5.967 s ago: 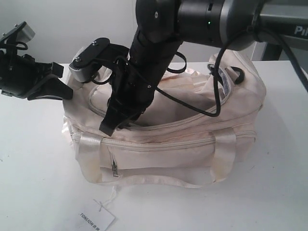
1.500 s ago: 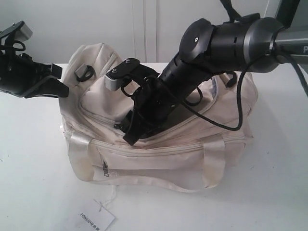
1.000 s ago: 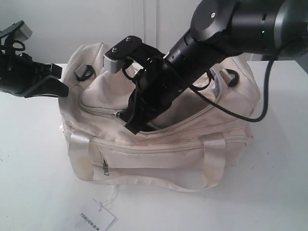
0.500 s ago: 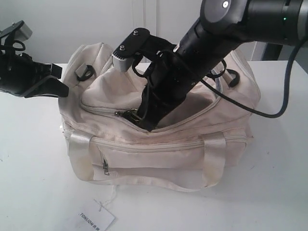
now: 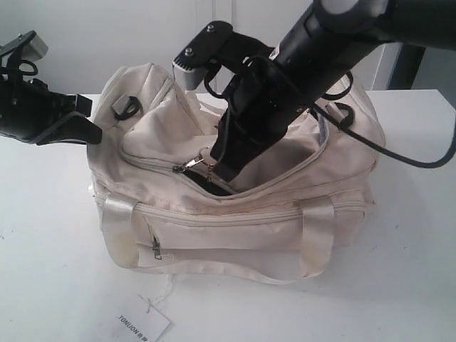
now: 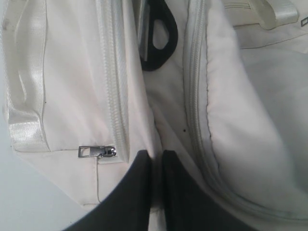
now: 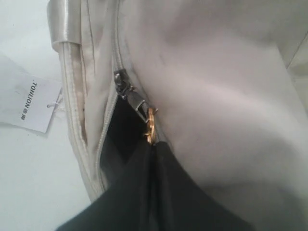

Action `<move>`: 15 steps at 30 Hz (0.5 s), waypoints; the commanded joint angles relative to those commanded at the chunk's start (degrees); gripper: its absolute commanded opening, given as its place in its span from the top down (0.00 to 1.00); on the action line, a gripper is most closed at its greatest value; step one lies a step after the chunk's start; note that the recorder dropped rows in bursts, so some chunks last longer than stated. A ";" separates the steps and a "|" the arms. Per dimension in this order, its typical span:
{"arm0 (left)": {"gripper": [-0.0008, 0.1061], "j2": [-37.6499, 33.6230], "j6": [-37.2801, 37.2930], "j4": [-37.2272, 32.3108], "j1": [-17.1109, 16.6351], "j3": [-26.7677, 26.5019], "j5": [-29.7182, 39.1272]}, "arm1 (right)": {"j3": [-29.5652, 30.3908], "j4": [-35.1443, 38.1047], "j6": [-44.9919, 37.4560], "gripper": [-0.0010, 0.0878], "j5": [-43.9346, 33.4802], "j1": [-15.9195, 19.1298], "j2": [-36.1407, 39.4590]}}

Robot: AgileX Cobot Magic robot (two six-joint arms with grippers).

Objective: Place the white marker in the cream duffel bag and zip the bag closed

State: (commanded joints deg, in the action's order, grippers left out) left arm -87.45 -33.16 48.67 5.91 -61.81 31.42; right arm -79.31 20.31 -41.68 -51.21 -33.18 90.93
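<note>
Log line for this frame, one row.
stage: zip | right gripper: jaws shut on ring pull | left gripper: jaws shut on bag end | zipper: part open | marker: unseen

cream duffel bag point(image 5: 235, 235) x1, paper tag point(image 5: 142, 324) x1, gold ring pull point(image 7: 150, 124) x1

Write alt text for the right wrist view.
The right claw, shut, pinches the gold ring pull on the zipper of the cream duffel bag, a dark gap open beside it. A white paper tag printed TONLION lies on the white table.
</note>
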 joint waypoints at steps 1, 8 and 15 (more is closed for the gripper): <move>0.99 0.00 0.00 0.00 0.00 0.00 0.00 | 0.00 0.00 0.68 0.99 -0.12 0.00 -0.08; 0.99 0.00 0.00 0.00 0.00 0.00 0.00 | 0.00 0.00 4.76 0.99 -2.84 0.00 -0.41; 0.99 0.00 0.00 0.00 0.00 0.00 0.00 | 0.00 0.20 6.42 0.99 -7.81 0.00 -0.41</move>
State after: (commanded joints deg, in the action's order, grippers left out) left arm -87.45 -33.16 48.67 5.91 -61.81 31.42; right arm -79.31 20.51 -35.26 -59.02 -33.18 90.52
